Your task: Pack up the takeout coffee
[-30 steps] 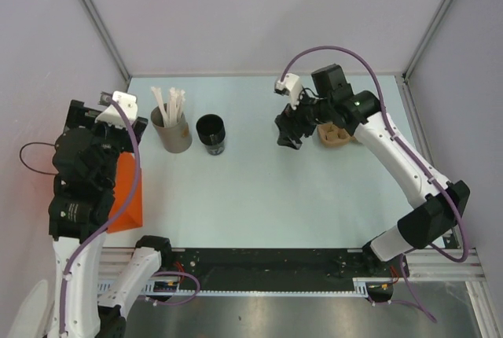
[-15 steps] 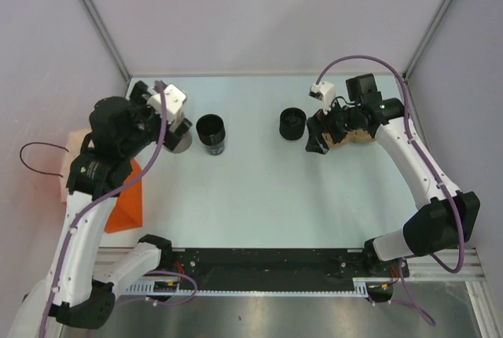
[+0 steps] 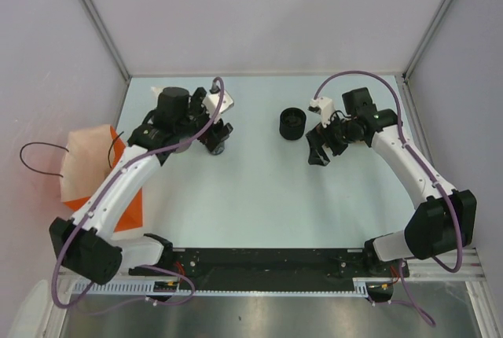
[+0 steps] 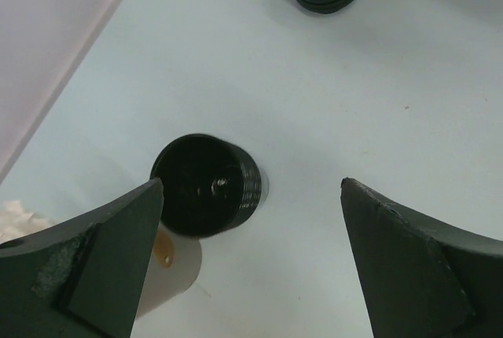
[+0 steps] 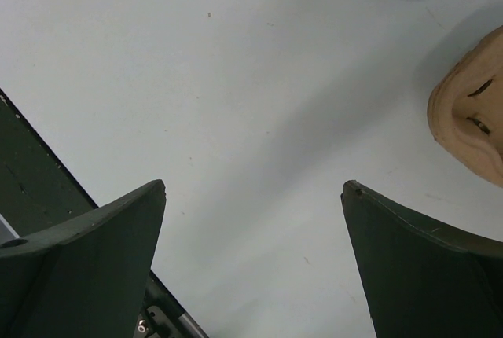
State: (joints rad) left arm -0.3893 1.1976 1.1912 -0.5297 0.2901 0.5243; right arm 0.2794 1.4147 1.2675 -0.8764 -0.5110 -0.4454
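both grippers wide, coffee unheld

left gripper (image 4: 251,187) has its jaws spread wide and grips nothing; an open cup (image 4: 206,185) sits below, close by one finger. right gripper (image 5: 253,187) is just as wide over the bare table (image 5: 236,78), also holding nothing. the lidded coffee (image 3: 291,123) stands upright, just far-left of the right gripper and well right of the open cup. a tan moulded piece (image 5: 471,118) lies near the right gripper.
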